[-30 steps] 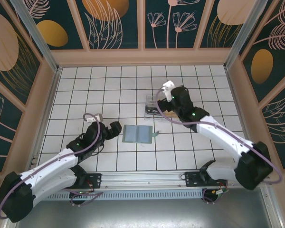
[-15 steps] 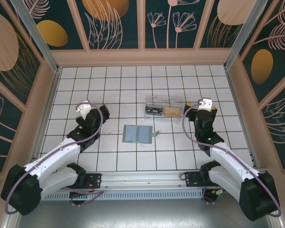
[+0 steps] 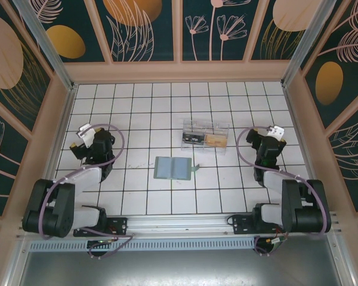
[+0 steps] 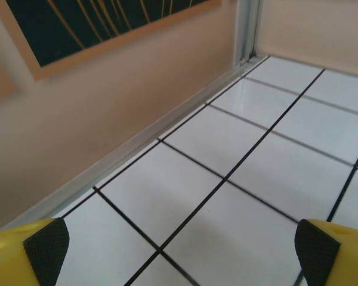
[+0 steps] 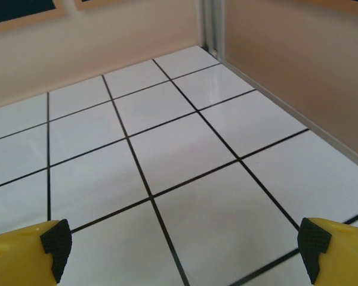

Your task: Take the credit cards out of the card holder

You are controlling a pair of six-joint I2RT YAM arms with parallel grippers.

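The card holder, a grey-green bifold, lies open and flat on the white tiles at the table's middle, a small green tab at its right side. I cannot make out the credit cards on its panels. My left gripper sits far to the holder's left, near the left wall; it is open, its yellow fingers wide apart over bare tile, nothing between them. My right gripper is well right of the holder, also open and holding nothing.
A clear plastic box stands just behind the holder, with a dark flat piece and a tan flat piece inside. Peach walls ring the tiled floor; the left wall is close to my left gripper, the right wall close to my right.
Both arms have drawn back from the middle. The left gripper left the holder's left side for the left wall; the right gripper left the clear box and swung to the right. Holder and box unmoved.
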